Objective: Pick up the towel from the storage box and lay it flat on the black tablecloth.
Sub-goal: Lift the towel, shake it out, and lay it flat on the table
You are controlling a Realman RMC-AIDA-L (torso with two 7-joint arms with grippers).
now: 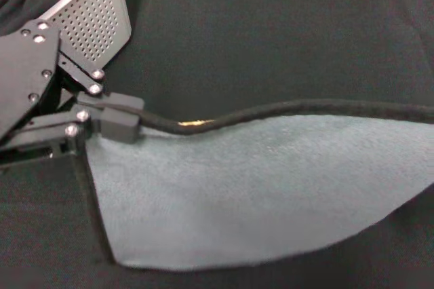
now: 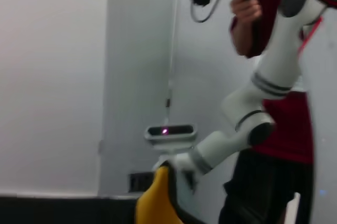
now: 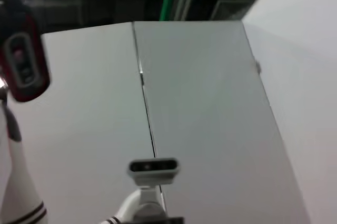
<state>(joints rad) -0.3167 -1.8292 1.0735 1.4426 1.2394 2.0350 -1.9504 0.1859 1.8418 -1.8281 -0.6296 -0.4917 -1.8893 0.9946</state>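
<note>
Left claw [image 1: 112, 123] clenching the towel [image 1: 258, 194] at its black-hemmed corner, just beside the storage box [image 1: 95, 14]. Towel stretching away from the box, spreading over the black tablecloth [image 1: 271, 45]. Right claw not showing in the head view.

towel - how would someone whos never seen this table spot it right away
Start at the black tablecloth that fills the head view. The towel is the big pale sheet stretched across its near half, one corner pinched by the left gripper. It is the only fleecy grey-green thing there, edged with a thin black hem, unlike the perforated storage box behind.
</note>
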